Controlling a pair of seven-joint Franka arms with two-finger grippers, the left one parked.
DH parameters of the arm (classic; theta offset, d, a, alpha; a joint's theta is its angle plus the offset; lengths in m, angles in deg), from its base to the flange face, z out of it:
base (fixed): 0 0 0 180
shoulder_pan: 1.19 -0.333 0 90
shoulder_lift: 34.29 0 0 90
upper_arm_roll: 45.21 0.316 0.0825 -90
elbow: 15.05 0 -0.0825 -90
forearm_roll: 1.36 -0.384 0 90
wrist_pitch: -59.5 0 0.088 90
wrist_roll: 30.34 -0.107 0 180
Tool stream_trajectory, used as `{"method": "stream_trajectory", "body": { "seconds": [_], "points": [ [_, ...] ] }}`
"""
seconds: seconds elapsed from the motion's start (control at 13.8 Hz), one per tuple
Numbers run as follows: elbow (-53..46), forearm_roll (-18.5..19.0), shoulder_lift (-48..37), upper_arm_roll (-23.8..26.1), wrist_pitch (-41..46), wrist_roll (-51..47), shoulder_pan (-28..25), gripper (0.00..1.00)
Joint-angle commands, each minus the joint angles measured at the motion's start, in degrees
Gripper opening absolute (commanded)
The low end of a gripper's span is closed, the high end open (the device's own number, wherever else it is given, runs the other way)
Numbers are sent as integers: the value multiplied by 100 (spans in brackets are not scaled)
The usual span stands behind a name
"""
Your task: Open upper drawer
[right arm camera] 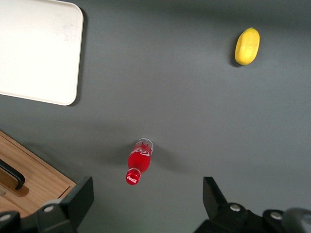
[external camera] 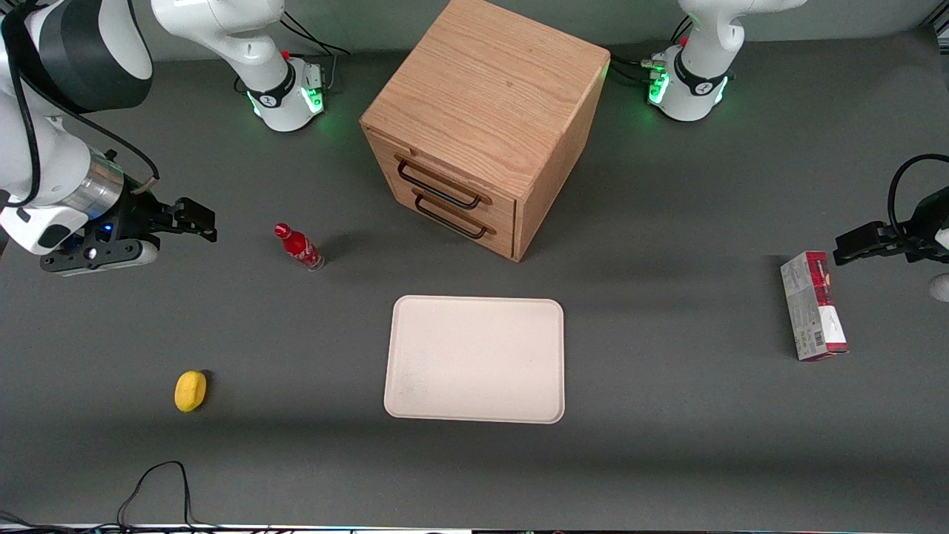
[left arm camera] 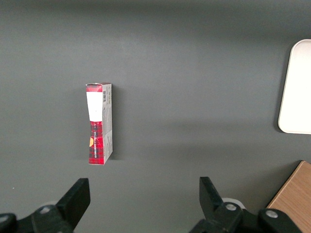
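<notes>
The wooden cube cabinet (external camera: 485,96) stands in the middle of the table, farther from the front camera than the tray. Its upper drawer (external camera: 447,176) is shut flush, with its black wire handle (external camera: 437,187) across the front. The lower drawer (external camera: 465,220) below it is shut too. My right gripper (external camera: 199,220) hovers open and empty toward the working arm's end of the table, well apart from the cabinet, near the red bottle. In the right wrist view the gripper (right arm camera: 146,200) has its fingers wide apart above the bottle, and a corner of the cabinet (right arm camera: 34,180) shows.
A red bottle (external camera: 298,247) (right arm camera: 139,160) stands between my gripper and the cabinet. A yellow lemon-like object (external camera: 190,390) (right arm camera: 247,46) lies nearer the front camera. A white tray (external camera: 474,360) (right arm camera: 34,48) lies in front of the cabinet. A red-and-grey box (external camera: 812,305) (left arm camera: 99,124) lies toward the parked arm's end.
</notes>
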Motion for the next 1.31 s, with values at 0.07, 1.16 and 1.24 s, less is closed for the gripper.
{"method": "stream_trajectory", "body": {
  "seconds": [0.07, 1.16, 1.24],
  "points": [
    [-310, 86, 331, -20, 117, -207, -690, 100],
    [-1453, -1257, 2001, 595, 416, 1848, -1853, 100],
    [-1418, -1476, 2054, 604, 416, 1988, -1853, 100]
  ]
}}
